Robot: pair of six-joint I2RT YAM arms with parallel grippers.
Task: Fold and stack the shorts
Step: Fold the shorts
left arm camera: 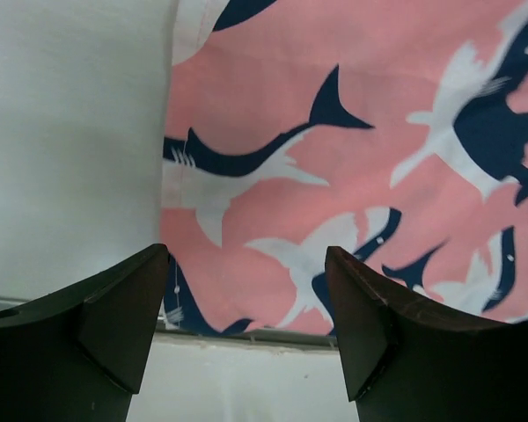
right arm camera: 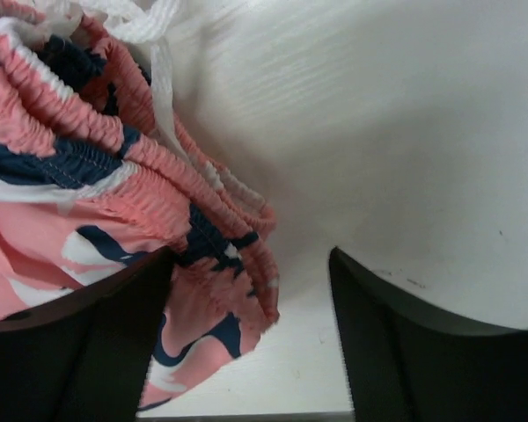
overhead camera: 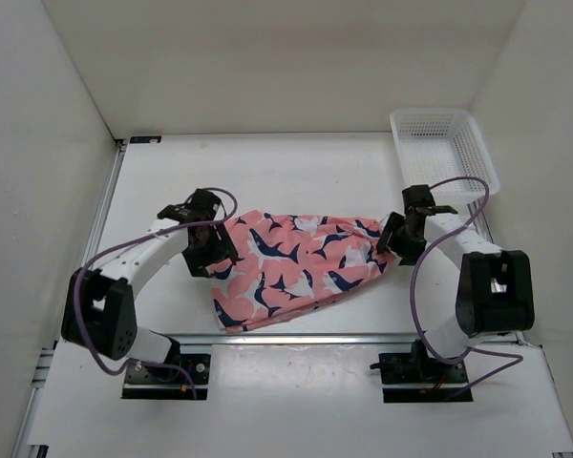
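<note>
The shorts [overhead camera: 301,267] lie spread on the white table [overhead camera: 296,172], between the two arms and close to the near edge, with the salmon fabric and its navy and white sharks facing up. The left gripper [overhead camera: 208,253] sits at the cloth's left end. In the left wrist view its jaws stand apart, dark fingers [left arm camera: 123,316] on either side, and the left gripper [left arm camera: 246,255] hangs over the border where the shorts [left arm camera: 334,149] meet bare table, nothing pinched. At the other end, the right gripper [overhead camera: 393,237] sits right by the gathered waistband. Its wrist view shows the right gripper [right arm camera: 248,259] also parted, the ruffled elastic of the shorts [right arm camera: 88,167] bunched beside one finger and a white drawstring [right arm camera: 158,53] trailing above, no clamp on any of it. The white mesh basket [overhead camera: 444,114] sits in the far right corner, well apart from the cloth.
</note>
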